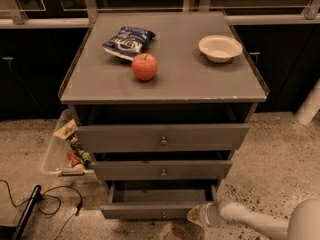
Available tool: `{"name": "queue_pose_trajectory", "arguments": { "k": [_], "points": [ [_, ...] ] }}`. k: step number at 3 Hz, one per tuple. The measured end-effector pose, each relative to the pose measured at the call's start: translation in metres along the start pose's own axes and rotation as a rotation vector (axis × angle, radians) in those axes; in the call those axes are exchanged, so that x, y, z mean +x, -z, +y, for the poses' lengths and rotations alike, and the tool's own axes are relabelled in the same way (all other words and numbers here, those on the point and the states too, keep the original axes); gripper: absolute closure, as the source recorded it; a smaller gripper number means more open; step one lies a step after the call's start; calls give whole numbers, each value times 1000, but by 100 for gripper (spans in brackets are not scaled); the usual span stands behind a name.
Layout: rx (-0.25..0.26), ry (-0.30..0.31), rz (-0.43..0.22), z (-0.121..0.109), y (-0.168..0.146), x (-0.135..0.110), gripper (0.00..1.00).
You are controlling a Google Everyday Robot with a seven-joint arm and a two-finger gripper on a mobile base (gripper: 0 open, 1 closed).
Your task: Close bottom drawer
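The bottom drawer is the lowest of three grey drawers in a grey cabinet. It stands partly pulled out, its plain grey inside showing, with a small round knob on its flat front. My gripper reaches in from the lower right on a white arm and sits against the right end of the drawer's front. The top drawer and the middle drawer also stand a little way out.
On the cabinet top lie a red apple, a blue chip bag and a white bowl. A clear bin with snacks stands at the cabinet's left. Black cables lie on the speckled floor.
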State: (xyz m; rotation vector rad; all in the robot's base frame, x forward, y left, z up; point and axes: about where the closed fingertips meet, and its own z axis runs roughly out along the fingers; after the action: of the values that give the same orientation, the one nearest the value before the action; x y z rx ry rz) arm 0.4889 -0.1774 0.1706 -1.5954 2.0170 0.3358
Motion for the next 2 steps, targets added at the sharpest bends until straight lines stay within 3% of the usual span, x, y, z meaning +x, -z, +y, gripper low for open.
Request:
{"name": "queue_pose_trajectory", "arguments": {
  "k": [1, 2],
  "points": [
    [-13, -11, -5, 4, -2, -1, 41],
    [-5, -1, -30, -17, -14, -4, 18]
  ]
}}
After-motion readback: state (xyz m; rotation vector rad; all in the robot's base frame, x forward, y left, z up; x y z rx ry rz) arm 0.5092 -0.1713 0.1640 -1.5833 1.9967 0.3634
